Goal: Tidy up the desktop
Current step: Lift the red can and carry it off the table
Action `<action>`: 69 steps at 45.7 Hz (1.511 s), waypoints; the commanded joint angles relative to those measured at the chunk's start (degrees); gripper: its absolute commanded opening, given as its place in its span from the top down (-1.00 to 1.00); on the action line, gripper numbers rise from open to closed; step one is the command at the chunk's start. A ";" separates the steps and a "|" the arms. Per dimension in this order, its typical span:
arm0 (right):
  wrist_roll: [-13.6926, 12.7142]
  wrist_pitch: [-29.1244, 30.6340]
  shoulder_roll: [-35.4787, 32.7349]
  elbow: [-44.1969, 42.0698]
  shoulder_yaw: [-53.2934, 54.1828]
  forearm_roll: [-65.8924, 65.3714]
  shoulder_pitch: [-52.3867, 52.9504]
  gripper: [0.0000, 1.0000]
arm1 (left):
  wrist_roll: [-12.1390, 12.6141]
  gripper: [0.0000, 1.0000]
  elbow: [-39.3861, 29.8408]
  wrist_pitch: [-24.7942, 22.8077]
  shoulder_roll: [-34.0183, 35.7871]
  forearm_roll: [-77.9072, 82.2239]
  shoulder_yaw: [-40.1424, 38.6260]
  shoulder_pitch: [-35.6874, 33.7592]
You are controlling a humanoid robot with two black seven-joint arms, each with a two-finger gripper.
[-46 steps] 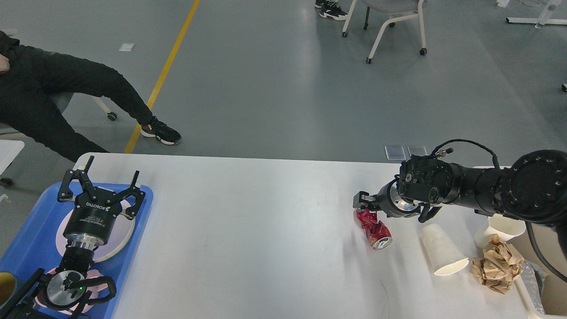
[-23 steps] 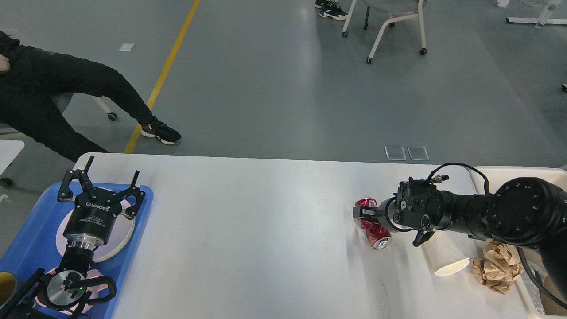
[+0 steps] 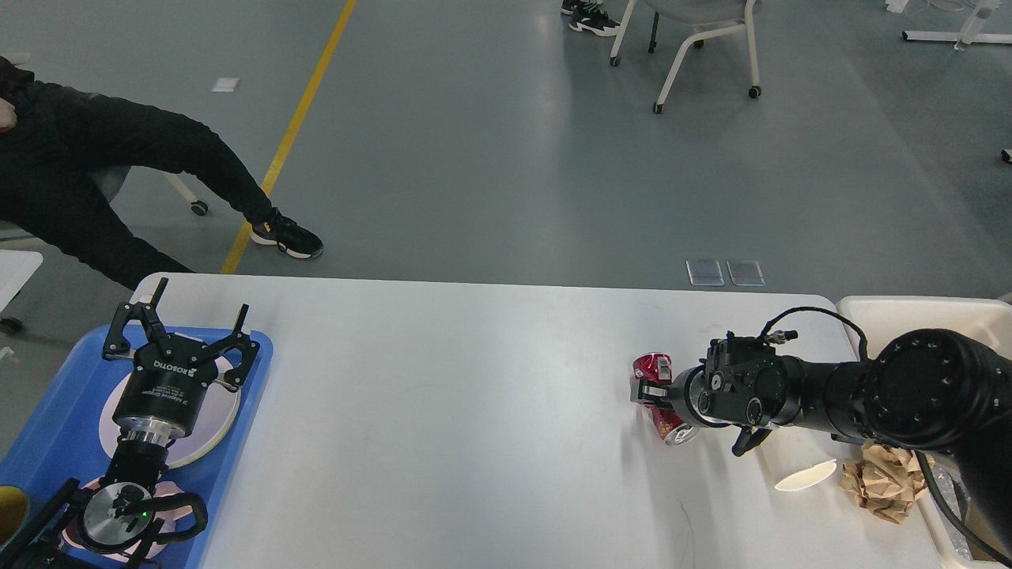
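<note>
The large, smooth white rectangular desktop (image 3: 474, 411) with rounded corners fills the lower half of the head view. At its left end lies a blue plastic tray (image 3: 55, 411) holding a round pale plate (image 3: 225, 411), and above it hovers the left gripper (image 3: 178, 332), its black fingers spread wide and holding nothing. A beige rectangular bin (image 3: 917, 310) stands at the desktop's right edge, partly hidden behind the right arm. The right gripper (image 3: 647, 393) is down at a crushed red metal drink can (image 3: 655, 366) lying on its side; its fingers overlap the can, but whether they clamp it cannot be told. Just right of the can, a white paper cup (image 3: 802, 472) lies tipped over, its base covered by the arm. Beside the cup sits a crumpled brown paper ball (image 3: 877, 490), near the bin.
</note>
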 commanded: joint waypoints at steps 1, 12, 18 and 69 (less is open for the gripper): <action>-0.11 0.47 0.00 0.29 0.51 0.27 0.28 0.92 | 0.00 -0.93 0.00 0.00 0.00 0.00 0.00 0.00; -1.08 1.27 -0.52 1.35 0.42 0.45 0.54 1.00 | 0.00 -0.93 0.00 0.00 0.00 0.00 0.00 0.00; -0.99 2.94 -1.58 2.66 0.51 0.80 1.51 1.00 | 0.00 -0.93 0.00 0.00 0.00 0.00 0.00 0.00; -1.08 30.71 -18.98 47.67 -23.40 16.62 63.21 1.00 | 0.00 -0.93 0.00 0.00 0.00 0.00 0.00 0.00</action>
